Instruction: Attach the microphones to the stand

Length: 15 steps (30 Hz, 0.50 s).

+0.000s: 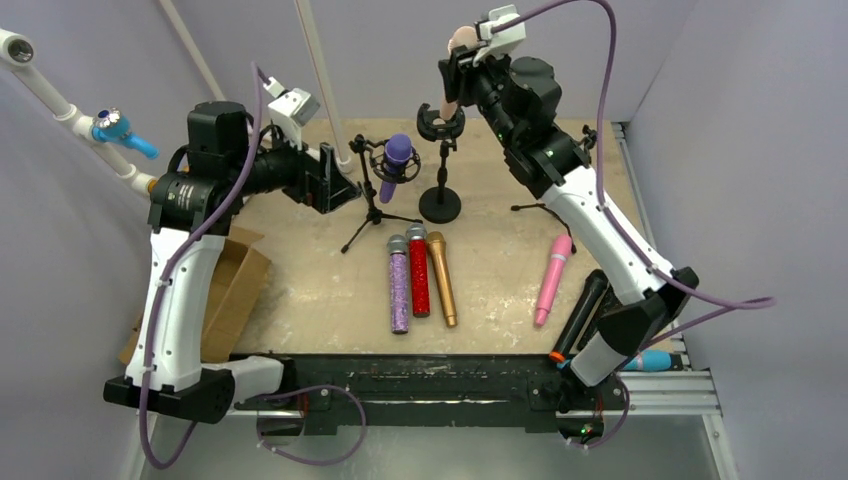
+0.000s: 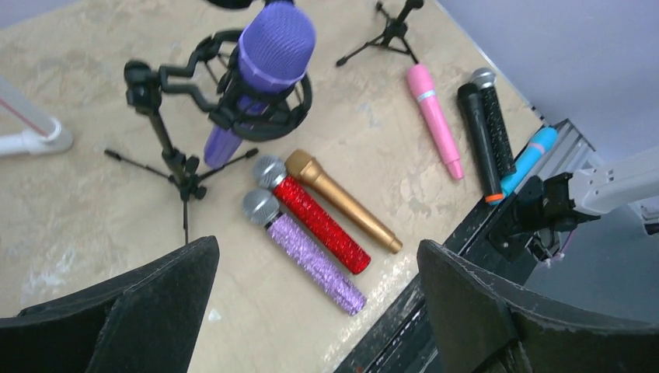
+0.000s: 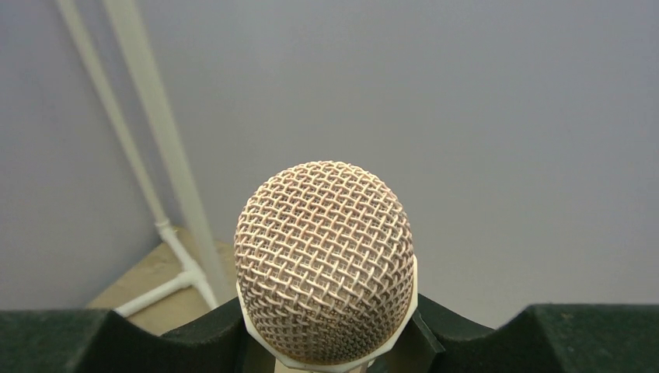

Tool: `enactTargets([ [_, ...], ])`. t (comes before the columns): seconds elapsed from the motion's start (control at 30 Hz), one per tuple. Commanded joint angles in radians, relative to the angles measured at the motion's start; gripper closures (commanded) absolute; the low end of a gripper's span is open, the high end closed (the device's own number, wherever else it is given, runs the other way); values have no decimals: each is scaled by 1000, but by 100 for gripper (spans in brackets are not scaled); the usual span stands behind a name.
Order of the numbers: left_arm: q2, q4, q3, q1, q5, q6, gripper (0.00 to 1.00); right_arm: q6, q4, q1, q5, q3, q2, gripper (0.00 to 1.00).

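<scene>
Three microphones, glittery purple [image 1: 399, 290], glittery red [image 1: 419, 280] and gold [image 1: 443, 280], lay together mid-frame on the worktop [image 1: 320, 280], with a pink microphone [image 1: 552, 280] to their right. Only the left wrist view showed two black microphones [image 2: 478, 140] and a blue microphone [image 2: 530, 159] whole; overhead, the right arm [image 1: 600, 230] partly hid them. Left fingers [image 2: 140, 311] gaped, empty. Beyond, a plain purple microphone [image 1: 397, 155] sat in the tripod stand [image 1: 372, 200]. Right fingers [image 3: 591, 338] clasped a peach microphone [image 3: 324, 256] just over the round-base stand [image 1: 440, 205].
</scene>
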Motion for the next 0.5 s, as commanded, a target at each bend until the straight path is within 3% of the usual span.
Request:
enactTargets([
  [0.0,17,-151,17,52,33,95,0,-28,157,-52,79,32,51,99],
  [0.2,75,-269,33,69,43,171,0,-23,189,-75,90,100,159,99],
  [0.47,74,-256,-24,79,43,194,0,-13,200,-82,72,155,254,100],
])
